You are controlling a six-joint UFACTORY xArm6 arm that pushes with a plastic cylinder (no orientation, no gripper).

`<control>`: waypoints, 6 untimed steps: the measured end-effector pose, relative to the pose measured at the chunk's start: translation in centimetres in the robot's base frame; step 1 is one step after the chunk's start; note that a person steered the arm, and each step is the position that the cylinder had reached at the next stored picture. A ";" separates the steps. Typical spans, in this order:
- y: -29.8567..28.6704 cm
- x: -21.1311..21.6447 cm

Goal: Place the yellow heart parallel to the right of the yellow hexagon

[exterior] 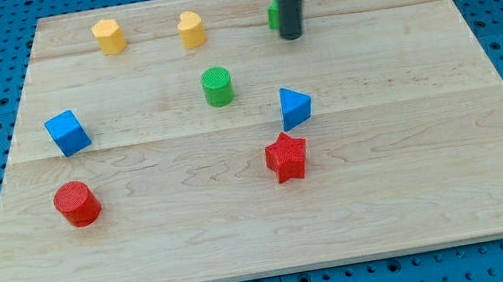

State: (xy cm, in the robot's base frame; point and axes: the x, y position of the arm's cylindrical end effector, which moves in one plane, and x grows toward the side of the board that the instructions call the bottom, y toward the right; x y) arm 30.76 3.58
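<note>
my tip (pixel 292 35) (a bare rod, no pincer to open or close) rests near the board's (pixel 440 182) top edge, in front of a mostly hidden green block (pixel 272 16). the yellow heart (pixel 191 29) sits right of the yellow hexagon (pixel 109 36), apart, left of my tip.

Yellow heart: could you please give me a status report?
My tip at view's top, right of yellow heart, apart. Heart already right of yellow hexagon. Green block partly hidden behind rod.

Single camera, raised at the view's bottom edge, angled down over the whole desk (pixel 421 185), moderate range, no second view.
</note>
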 end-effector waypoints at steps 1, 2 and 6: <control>-5.8 -0.7; -5.5 2.9; -9.4 -2.7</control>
